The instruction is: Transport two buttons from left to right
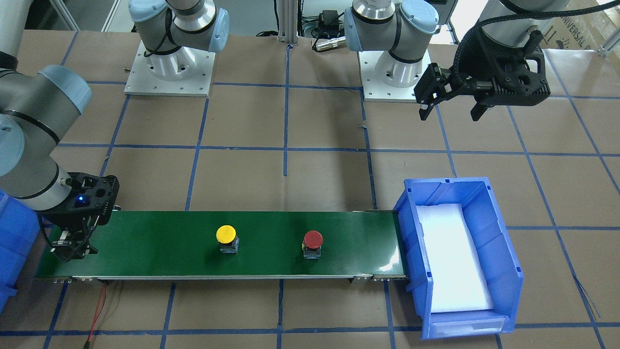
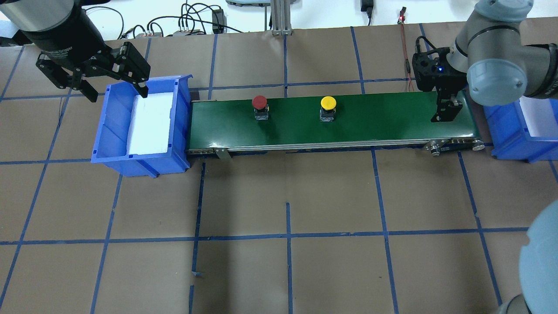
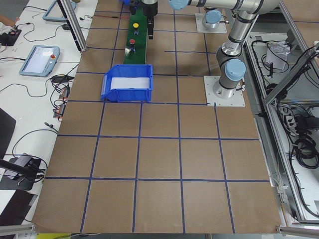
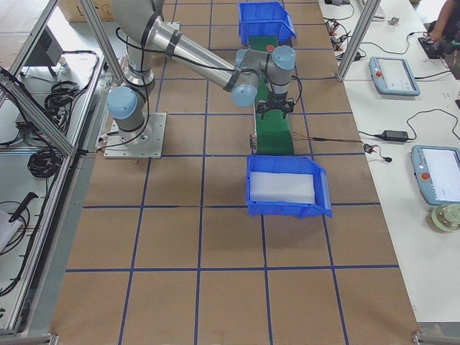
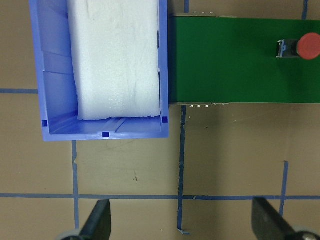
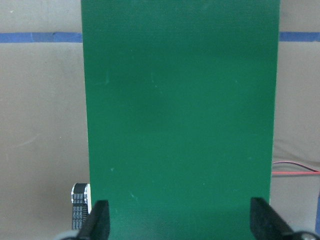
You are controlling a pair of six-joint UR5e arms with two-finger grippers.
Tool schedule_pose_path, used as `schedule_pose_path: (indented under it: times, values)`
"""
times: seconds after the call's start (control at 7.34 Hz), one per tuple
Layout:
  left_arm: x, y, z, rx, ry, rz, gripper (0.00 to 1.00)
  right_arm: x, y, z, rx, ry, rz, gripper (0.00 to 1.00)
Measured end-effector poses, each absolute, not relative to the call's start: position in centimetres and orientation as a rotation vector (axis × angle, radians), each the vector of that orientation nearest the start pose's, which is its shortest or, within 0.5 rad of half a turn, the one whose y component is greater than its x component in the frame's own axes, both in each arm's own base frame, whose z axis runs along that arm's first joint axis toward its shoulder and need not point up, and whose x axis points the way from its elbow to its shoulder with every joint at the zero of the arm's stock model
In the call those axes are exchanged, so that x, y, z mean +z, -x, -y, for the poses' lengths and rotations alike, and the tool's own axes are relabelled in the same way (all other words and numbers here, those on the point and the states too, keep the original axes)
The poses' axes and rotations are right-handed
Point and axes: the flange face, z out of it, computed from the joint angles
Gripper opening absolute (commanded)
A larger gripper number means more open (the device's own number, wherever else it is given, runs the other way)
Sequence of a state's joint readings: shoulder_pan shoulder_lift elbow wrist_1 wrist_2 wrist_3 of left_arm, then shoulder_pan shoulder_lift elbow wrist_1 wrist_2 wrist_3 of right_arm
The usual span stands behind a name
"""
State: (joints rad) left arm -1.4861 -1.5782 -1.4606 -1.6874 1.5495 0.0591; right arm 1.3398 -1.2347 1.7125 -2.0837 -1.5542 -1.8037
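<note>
– Green belt (image 1: 160,242), load status?
– Yellow button (image 1: 225,234) and red button (image 1: 313,239) stand upright mid-belt, well apart.
– Tool status?
– Left tool (image 1: 449,116): spread wide, empty, above the worktop (image 1: 329,184) near the blue bin (image 1: 503,232). Right tool (image 1: 75,253): spread wide, empty, over the belt's opposite end.
</note>
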Motion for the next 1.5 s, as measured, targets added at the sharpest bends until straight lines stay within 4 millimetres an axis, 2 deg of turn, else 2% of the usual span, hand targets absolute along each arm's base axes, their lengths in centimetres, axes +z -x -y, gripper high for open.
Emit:
schedule_pose_path:
  times: [0.54, 0.95, 1.5]
  values:
    - [54.1, 8.7, 49.9, -0.025, 0.017, -3.140, 1.00, 28.9, 0.5, 60.9, -0.053, 2.241, -2.241, 0.99]
    - [52.3, 8.3, 50.9, 0.012, 0.030, -3.139, 1.00, 28.8, 0.5, 60.8, -0.056, 2.238, -2.236, 0.99]
    - [52.3, 8.7, 51.2, -0.039, 0.022, -3.134, 1.00, 28.9, 0.5, 60.8, -0.056, 2.251, -2.227, 0.99]
